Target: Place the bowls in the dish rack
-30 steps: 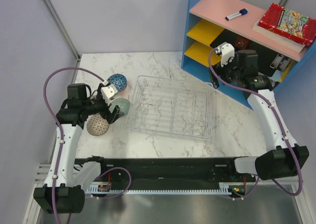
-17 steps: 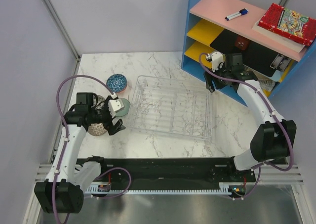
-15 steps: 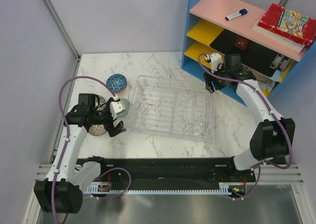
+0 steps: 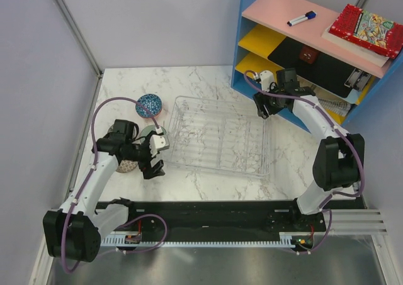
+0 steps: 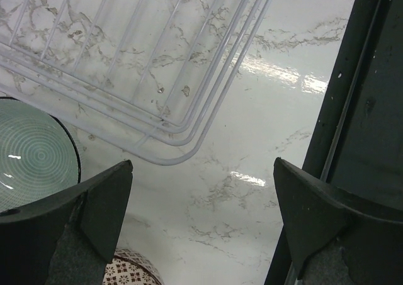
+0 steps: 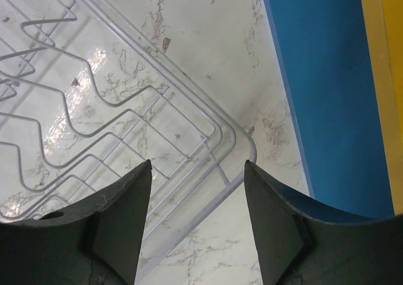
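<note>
Three bowls sit on the marble table [image 4: 208, 83], all left of the dish rack [image 4: 217, 137] and outside it. Blue patterned bowl [image 4: 149, 104] farthest back, just off the rack's far-left corner. Green bowl [image 4: 148, 133] beside the rack's left side, partly covered by the left arm's wrist in the top view; left wrist view shows its ringed inside facing up [image 5: 31, 156]. Brown patterned bowl [image 4: 128, 166] nearest the bases, half under the left arm.

Left gripper [image 4: 154, 170] is low over the table at the rack's near-left corner, jaws spread wide, nothing between them. Its wrist view shows bare marble and the rack's rounded corner [image 5: 170, 150] ahead of the fingers [image 5: 94, 209].

Right gripper [image 4: 263, 109] is at the rack's far-right corner, close to the blue shelf unit [image 4: 252, 52]. Jaws part open with a clear gap; the rack's corner rim [image 6: 233, 140] shows in that gap. Contact with the wire cannot be told. Blue shelf wall [image 6: 321, 77] just to the side.
</note>
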